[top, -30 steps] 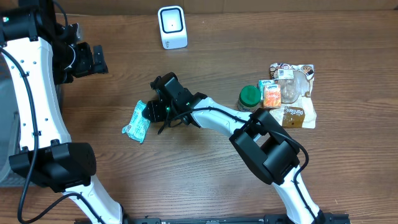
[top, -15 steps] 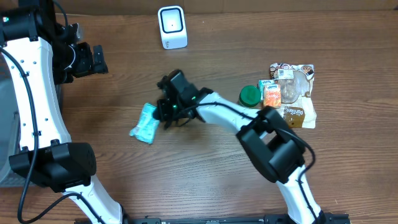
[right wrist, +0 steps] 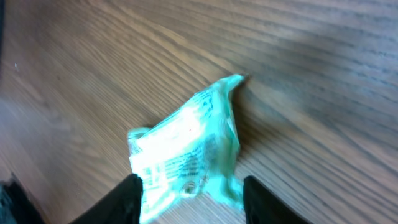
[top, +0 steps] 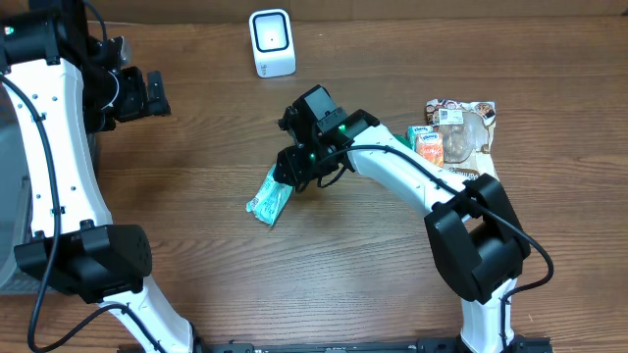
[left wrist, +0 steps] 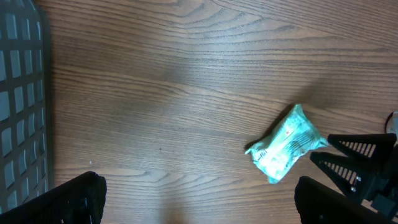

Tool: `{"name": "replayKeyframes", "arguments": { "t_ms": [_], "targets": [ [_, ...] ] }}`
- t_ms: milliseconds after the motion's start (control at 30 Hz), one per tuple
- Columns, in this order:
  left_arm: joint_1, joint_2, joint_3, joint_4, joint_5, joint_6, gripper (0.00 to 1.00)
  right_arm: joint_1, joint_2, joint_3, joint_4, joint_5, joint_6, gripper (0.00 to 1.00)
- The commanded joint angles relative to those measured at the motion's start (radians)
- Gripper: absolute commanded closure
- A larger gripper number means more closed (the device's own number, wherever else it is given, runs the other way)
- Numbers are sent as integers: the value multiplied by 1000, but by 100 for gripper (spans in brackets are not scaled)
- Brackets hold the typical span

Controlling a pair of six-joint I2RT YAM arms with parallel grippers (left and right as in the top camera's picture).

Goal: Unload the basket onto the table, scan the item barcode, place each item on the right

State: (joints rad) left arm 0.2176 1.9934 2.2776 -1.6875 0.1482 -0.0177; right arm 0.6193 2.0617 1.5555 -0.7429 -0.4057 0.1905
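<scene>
Nearest me on the wood-grain table (top: 206, 284) lies 1 crinkled teal packet (top: 269, 200), soft plastic with small print, just short of centre. My right gripper (top: 291, 179) sits at its 1 o'clock. The jaws are parted and grasp nothing, and the packet's end lies on the wood between the 2 black fingers (right wrist: 132, 198). I cannot tell whether they touch it.

At 3 o'clock there is a heap of groceries (top: 469, 176). It includes 1 small orange carton (top: 429, 150) on flat printed pouches, but I cannot count the rest.

At 9 o'clock stands 1 grey basket (left wrist: 18, 106) with a grid wall, and I cannot make out its inside.

At 10 o'clock my left gripper (top: 157, 95) hangs released, jaws spread wide.

Farthest, at 12 o'clock, 1 white rounded scanner (top: 272, 43) stands upright, well apart from the packet.
</scene>
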Motion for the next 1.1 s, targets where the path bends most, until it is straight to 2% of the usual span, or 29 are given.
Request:
{"name": "replayKeyframes", "arguments": {
  "t_ms": [0, 100, 300, 467, 567, 733, 900, 1067],
  "targets": [
    [2, -24, 20, -2, -2, 18, 1, -45, -23, 27, -39, -17, -25, 48],
    [2, -24, 20, -2, -2, 18, 1, -88, -27, 67, -138, -44, 23, 48],
    [2, -25, 20, -2, -2, 18, 0, -169, -35, 138, -356, -113, 23, 46],
    [2, -24, 20, -2, -2, 18, 0, -162, -34, 113, -431, -102, 22, 44],
    [2, -25, 20, -2, -2, 18, 0, -130, -34, 74, -408, -38, 50, 46],
    [2, -24, 20, -2, -2, 18, 1, -53, -34, -10, -305, 127, 257, 66],
    [2, -24, 20, -2, -2, 18, 1, 13, -32, -101, -175, 152, 387, 70],
    [2, -25, 20, -2, -2, 18, 0, 68, -6, -181, -37, 162, 508, 69]
  ]
}}
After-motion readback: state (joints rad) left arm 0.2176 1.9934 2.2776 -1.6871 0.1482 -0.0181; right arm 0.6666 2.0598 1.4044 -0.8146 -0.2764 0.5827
